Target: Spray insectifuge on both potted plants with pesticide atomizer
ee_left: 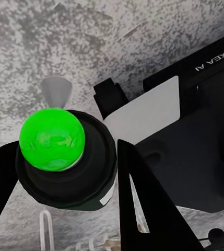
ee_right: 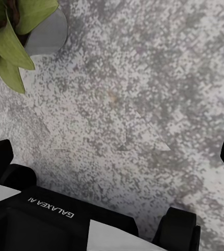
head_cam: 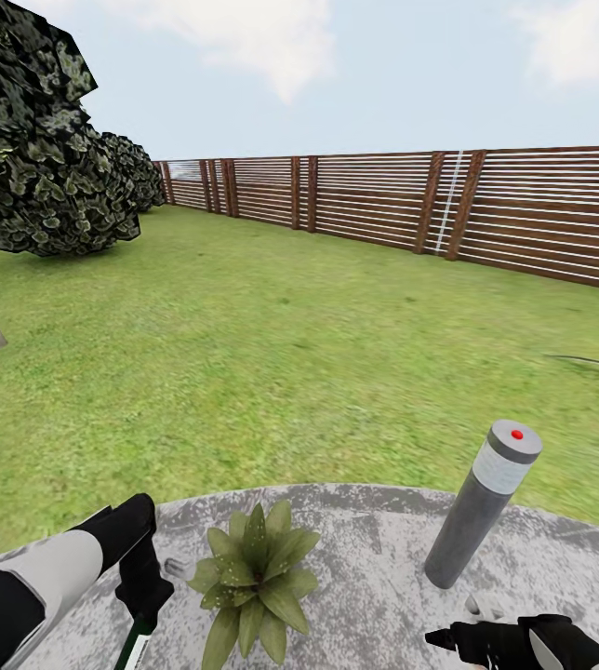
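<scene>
Black left hand grips atomizer.

Grey speckled patio bears a potted plant and bollard lamp

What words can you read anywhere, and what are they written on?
"GALAXEA AI" - white letters on the black robot arm in the right wrist view, seen upside down.
"...AXEA AI" - the same brand on the black arm in the left wrist view, cut off at the picture's edge.
The pesticide atomizer in the left claw shows no readable text.
The bollard lamp has a red dot, no words.
</scene>
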Available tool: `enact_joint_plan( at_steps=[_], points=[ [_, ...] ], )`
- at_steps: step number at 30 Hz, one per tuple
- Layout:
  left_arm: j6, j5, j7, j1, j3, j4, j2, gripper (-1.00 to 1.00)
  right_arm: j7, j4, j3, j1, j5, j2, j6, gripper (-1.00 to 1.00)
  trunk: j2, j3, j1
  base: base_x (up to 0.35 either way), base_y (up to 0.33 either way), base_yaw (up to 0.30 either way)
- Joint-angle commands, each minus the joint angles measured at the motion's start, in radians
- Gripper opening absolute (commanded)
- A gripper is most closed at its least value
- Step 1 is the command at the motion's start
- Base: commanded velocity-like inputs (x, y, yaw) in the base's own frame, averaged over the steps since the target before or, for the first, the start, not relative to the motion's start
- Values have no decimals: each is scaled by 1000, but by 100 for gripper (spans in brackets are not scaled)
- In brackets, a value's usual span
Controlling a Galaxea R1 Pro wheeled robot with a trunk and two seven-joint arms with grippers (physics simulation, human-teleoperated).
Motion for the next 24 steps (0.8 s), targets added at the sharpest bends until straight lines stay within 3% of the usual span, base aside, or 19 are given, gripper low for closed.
enact_joint_plan(
  at_steps=[1, 24],
  points=[
    [6, -11, -9, 0, 3, -3, 0, -100, 3, -1, -8, 0, 2, 0, 10, 100, 0, -1, 0, 0, 0, 0],
    [7, -11, -7, -5, 7, -7, 10, -100, 3, -1, -8, 0, 2, 0, 10, 100, 0, -1, 0, 0, 0, 0]
  ],
)
